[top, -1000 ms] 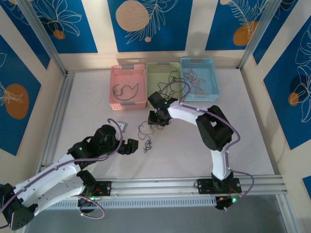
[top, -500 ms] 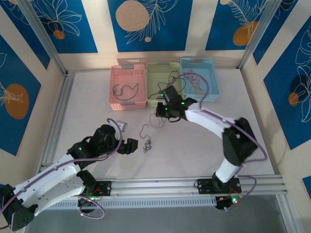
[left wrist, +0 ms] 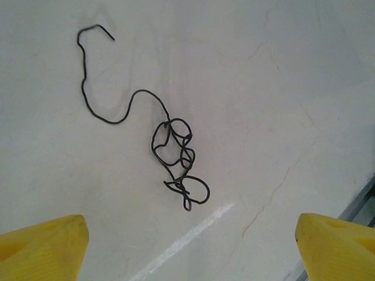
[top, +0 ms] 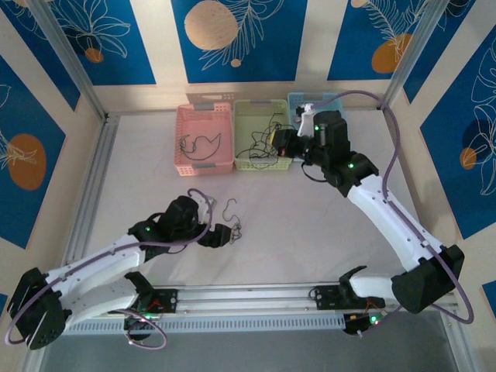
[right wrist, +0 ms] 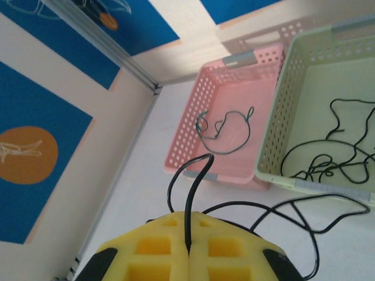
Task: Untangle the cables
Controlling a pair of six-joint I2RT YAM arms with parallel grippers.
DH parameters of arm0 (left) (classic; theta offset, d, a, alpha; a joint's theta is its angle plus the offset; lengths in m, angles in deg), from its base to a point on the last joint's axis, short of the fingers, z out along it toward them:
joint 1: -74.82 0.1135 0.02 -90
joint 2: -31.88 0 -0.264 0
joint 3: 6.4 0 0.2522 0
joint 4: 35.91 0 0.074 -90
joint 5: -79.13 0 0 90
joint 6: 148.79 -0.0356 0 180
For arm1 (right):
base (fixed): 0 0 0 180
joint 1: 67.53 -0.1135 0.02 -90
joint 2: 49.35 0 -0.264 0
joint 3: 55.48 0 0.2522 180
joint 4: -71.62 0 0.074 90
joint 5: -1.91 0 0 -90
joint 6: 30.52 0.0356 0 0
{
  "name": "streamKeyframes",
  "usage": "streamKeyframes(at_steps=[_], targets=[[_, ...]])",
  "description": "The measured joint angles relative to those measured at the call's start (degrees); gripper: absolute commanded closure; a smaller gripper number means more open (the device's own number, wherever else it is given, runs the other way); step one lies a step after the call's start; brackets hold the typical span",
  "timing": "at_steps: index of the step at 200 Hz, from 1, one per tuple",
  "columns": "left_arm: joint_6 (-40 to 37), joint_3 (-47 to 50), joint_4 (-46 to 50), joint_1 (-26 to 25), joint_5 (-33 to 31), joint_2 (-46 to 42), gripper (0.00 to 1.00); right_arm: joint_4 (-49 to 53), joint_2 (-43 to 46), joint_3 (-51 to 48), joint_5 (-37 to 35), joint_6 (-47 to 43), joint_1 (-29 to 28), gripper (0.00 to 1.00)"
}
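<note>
Nearest, the left pincer (left wrist: 187,257) hangs over the white table (left wrist: 304,88); its yellow fingertips (left wrist: 41,246) stand wide apart and there is nothing between them. Just beyond it one thin knotted cable (left wrist: 179,164) lies on the table; it is black, a small clump of loops with a long free tail that curves away to a hooked end; it touches no other thing.

Farther, the right arm reaches across to a row of baskets at the far edge of the table. The right pincer (right wrist: 188,246) is closed tight on a second black cable (right wrist: 196,170), which rises in a loop from the seam between the two fingers; another black strand runs from beside the fingers to the right, in front of the green basket (right wrist: 275,134); whether it is the same cable I cannot tell.

Loose black cables (right wrist: 328,155) lie in the green basket; the pink basket (right wrist: 190,140) just beside it holds one dark curled cable (right wrist: 225,152); the blue basket (top: 333,101) stands on the other side of the green one, partly hidden by the right arm.
</note>
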Motion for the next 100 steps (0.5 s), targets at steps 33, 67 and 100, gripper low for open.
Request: streamKeyframes(at_steps=[33,67,100], targets=[[0.07,-0.94,-1.70,0.00,0.55,3.56,0.11,1.62,-6.62,7.15,1.29,1.60,4.26,1.00],[0.92,-1.66,-2.01,0.31,-0.63,3.54,0.12,2.78,-19.87,16.65,0.72,3.08,6.36,1.00],[1.53,-2.43,-1.05,1.51,-2.23,3.48,0.12,4.17,-34.21,25.68,-1.25,4.13,6.67,0.96]])
